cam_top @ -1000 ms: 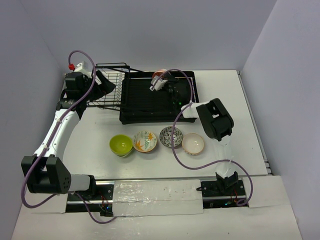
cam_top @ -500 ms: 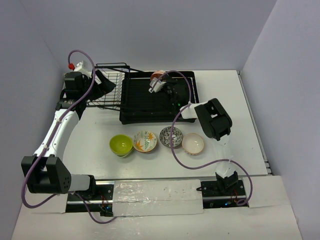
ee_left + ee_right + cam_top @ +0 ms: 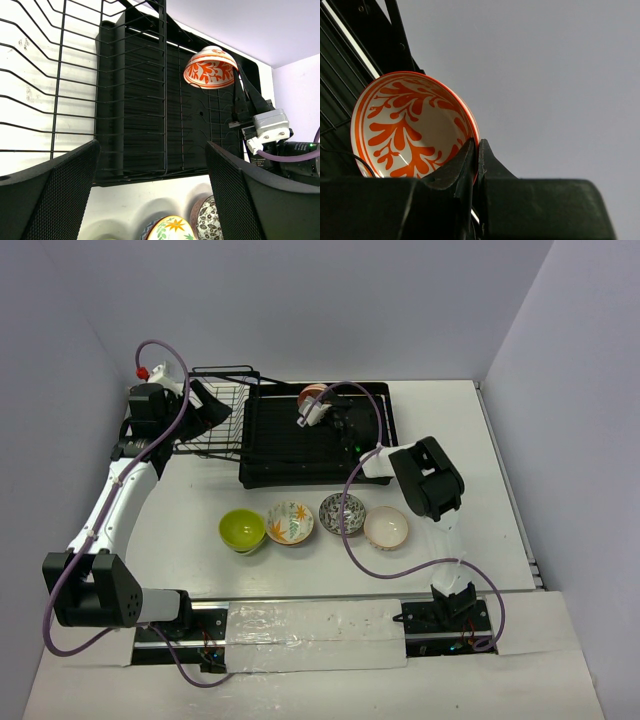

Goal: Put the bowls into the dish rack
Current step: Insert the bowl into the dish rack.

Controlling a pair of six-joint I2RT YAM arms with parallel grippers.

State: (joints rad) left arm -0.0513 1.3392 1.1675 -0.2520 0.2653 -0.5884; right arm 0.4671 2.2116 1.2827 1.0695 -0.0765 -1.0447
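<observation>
Top view: the right gripper holds the red-orange patterned round bowl tilted above the far edge of the large black slatted dish rack. A lime green bowl, leaf-patterned white bowl, dark patterned bowl and cream-pink bowl stand in a row on the white worktop, near the rack's near edge. Left wrist view: the left gripper has its jaws wide and empty, facing the black wire basket. Right wrist view: the jaws pinch the bowl's rim.

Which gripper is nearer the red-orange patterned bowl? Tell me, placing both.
Right. The right gripper is shut on the rim of the red-orange patterned bowl, at the far edge of the dish rack. The left gripper, open, sits at the wire basket, to the bowl's left.
</observation>
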